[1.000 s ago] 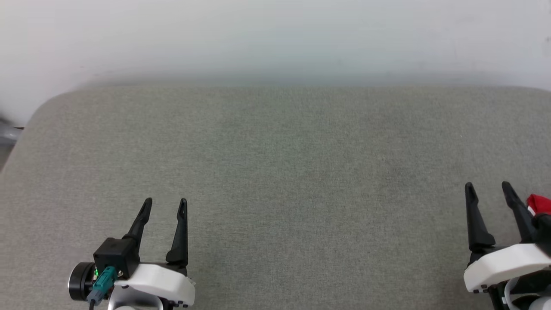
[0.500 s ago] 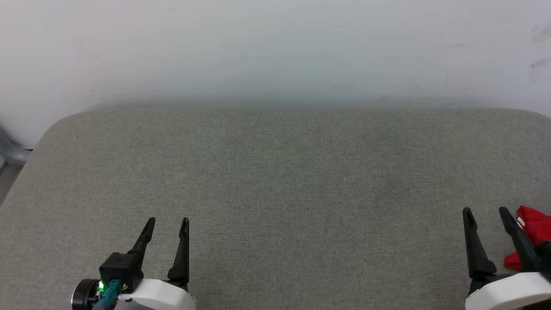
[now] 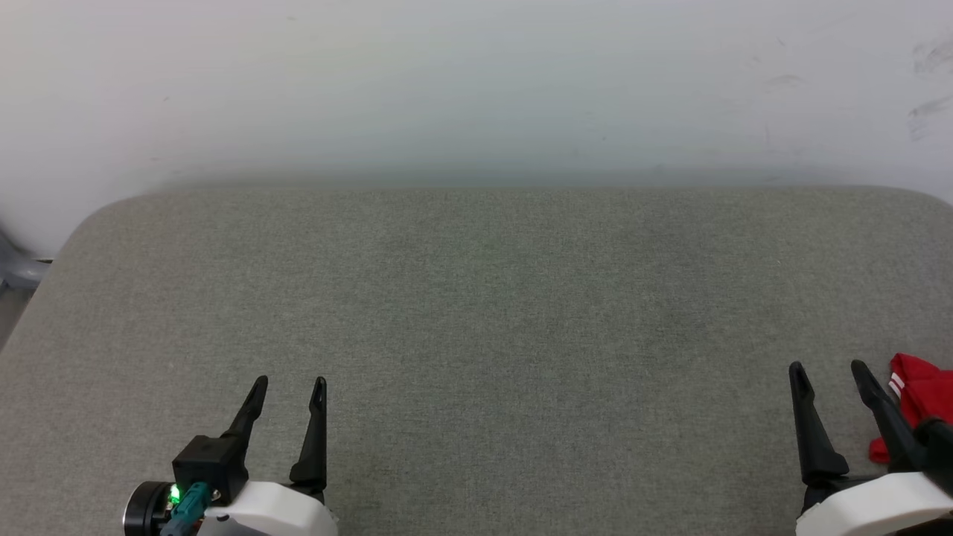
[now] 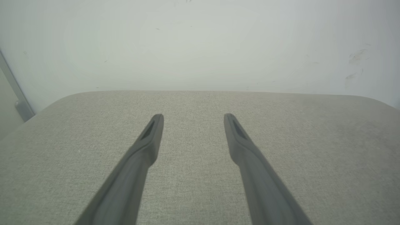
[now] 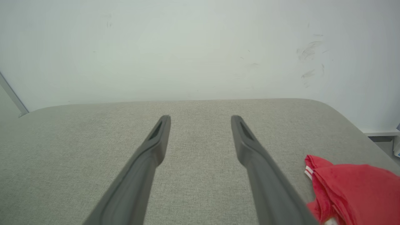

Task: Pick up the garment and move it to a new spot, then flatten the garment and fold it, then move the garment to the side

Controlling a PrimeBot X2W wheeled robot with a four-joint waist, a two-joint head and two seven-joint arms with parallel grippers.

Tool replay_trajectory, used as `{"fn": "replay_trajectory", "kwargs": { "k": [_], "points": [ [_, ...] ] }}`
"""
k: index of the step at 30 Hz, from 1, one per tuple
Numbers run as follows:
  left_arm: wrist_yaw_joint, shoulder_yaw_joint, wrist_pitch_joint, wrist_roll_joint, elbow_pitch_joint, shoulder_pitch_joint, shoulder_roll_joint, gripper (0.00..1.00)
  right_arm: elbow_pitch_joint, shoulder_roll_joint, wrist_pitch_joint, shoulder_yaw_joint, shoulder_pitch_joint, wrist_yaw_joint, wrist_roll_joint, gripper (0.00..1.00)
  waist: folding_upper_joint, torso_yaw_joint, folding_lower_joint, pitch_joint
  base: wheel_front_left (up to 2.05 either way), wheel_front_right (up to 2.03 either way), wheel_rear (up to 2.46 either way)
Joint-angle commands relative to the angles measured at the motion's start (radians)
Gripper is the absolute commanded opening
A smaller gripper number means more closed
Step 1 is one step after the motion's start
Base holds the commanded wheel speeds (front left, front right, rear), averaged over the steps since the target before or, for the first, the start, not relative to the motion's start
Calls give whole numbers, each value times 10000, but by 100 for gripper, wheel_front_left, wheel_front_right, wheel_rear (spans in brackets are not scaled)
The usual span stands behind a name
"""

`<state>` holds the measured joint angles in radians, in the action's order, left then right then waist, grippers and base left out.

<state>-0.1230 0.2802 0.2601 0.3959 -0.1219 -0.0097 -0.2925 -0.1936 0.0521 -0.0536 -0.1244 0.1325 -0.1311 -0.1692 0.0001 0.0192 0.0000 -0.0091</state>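
The garment [image 3: 923,398] is a red bundle with a bit of white stripe trim, lying at the far right edge of the grey padded table [image 3: 491,313]. In the right wrist view the garment [image 5: 353,190] sits at the lower right, just right of the right finger. My right gripper [image 3: 826,370] stands open beside it, its fingers empty and apart from the cloth. At the lower left, my left gripper [image 3: 289,384] is open over bare table, nothing between its fingers [image 4: 147,143].
A pale wall [image 3: 476,82] runs along the table's far edge. The table's corners are rounded; a grey fitting [image 3: 16,272] shows past the left corner. A ledge [image 5: 379,133] shows past the right corner in the right wrist view.
The head camera has tilted, so the table's far edge sits lower in the picture than a second ago. The right gripper has shifted slightly left. Both grippers stay open.
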Motion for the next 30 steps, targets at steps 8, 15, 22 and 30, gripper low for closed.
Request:
{"fn": "replay_trajectory", "kwargs": {
  "k": [8,15,22,30],
  "points": [
    [12,28,-6,-24,-44,-49,5,0,66,0,28,-9,-3,0,16,0,-1,11,0,21,0,0,0],
    [172,-150,-239,788,-270,41,242,0,561,-9,-15,29,-144,0,-933,0,-1,3,0,25,0,0,0],
    [404,-496,-562,1940,-387,-85,423,0,932,0,-71,41,-382,1,-2272,0,-1,-8,0,31,0,0,0],
    [652,-859,-898,3133,-508,-211,627,0,1323,5,-129,53,-625,1,-3661,0,-1,-21,0,37,0,0,0]
  ]
}}
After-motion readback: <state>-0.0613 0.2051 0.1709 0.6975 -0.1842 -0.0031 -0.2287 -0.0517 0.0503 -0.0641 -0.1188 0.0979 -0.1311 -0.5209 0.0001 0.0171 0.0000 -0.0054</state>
